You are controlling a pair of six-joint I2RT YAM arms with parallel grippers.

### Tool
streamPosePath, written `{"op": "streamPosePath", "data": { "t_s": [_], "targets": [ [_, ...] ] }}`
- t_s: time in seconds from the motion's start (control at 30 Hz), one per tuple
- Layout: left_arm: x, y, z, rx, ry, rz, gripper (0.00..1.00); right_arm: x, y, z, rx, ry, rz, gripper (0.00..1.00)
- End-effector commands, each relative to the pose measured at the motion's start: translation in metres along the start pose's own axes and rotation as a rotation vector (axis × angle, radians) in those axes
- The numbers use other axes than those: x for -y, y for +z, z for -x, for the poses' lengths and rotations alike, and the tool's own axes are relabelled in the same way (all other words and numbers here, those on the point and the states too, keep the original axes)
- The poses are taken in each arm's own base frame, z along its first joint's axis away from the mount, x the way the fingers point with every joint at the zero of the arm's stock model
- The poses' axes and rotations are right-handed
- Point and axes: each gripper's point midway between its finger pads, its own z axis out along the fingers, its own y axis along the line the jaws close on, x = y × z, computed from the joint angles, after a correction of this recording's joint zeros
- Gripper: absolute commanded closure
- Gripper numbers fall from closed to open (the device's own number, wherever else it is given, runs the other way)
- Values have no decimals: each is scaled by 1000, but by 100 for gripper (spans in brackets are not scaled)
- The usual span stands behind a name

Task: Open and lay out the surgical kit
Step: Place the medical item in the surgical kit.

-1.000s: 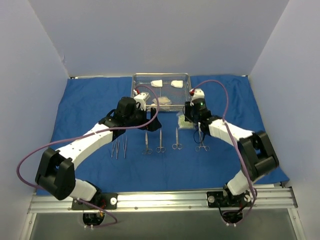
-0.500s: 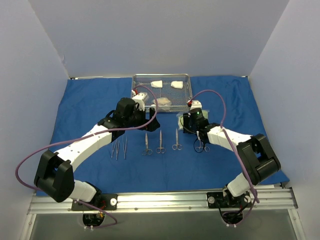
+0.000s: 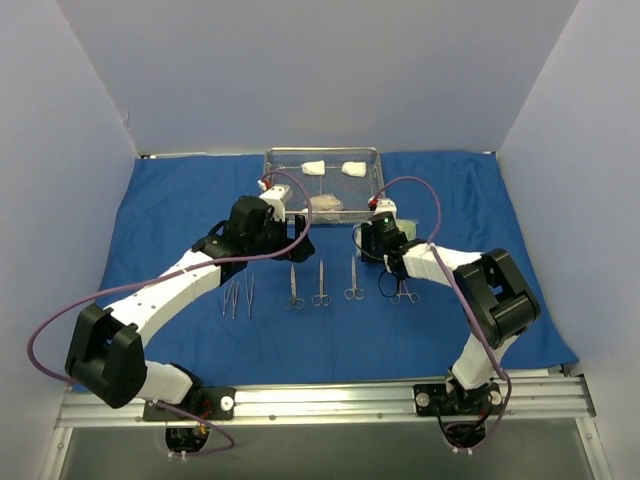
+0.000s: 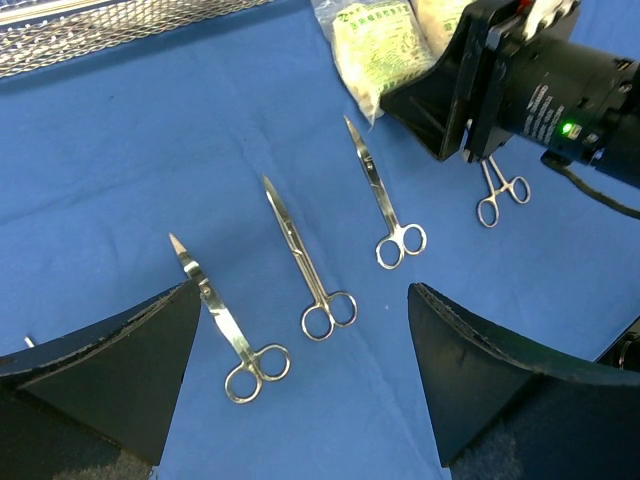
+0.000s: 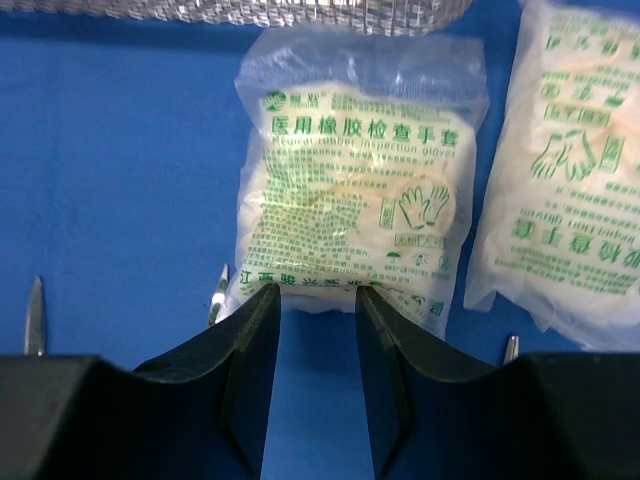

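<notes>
while the blue cloth (image 3: 170, 210) lies spread flat, the wire-mesh tray (image 3: 330, 150) sits toward its far side with white gauze pads (image 3: 314, 167) inside. three scissors (image 4: 305, 265) lie side by side on the cloth, with tweezers (image 3: 240, 295) off to their left. the left jaws hang wide apart above the scissors, gripping nothing. the right jaws are parted only narrowly with nothing between them, their tips at the near edge of a clear glove packet (image 5: 355, 190); a second packet (image 5: 575, 200) lies just beside it.

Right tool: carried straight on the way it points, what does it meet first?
The clear glove packet lying on the blue cloth, right ahead of the right tool; its near edge may be touching the fingertips.
</notes>
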Motion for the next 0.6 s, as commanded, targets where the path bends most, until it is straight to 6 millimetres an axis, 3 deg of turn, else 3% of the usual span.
{"op": "streamPosePath", "data": {
  "t_s": [0.0, 0.2, 0.3, 0.4, 0.47, 0.5, 0.57],
  "targets": [
    [1, -12, 13, 50, -4, 10, 6, 1, 4, 34, 91, 25, -22, 68],
    [-1, -17, 16, 69, -5, 20, 6, 5, -3, 32, 83, 26, -31, 68],
    [-1, -20, 20, 81, -6, 21, 6, 3, -21, 34, 90, 19, -6, 64],
    [-2, -26, 26, 95, -21, 37, 6, -5, -49, 52, 137, 13, 47, 52],
    [-4, -30, 32, 120, -33, 55, 6, -11, -71, 78, 200, 3, 82, 41],
    [-7, -32, 36, 135, -53, 71, 6, -18, -81, 88, 229, -8, 119, 28],
    [-17, -36, 45, 164, -85, 119, 6, -23, -91, 114, 291, -37, 137, 15]
  ]
}}
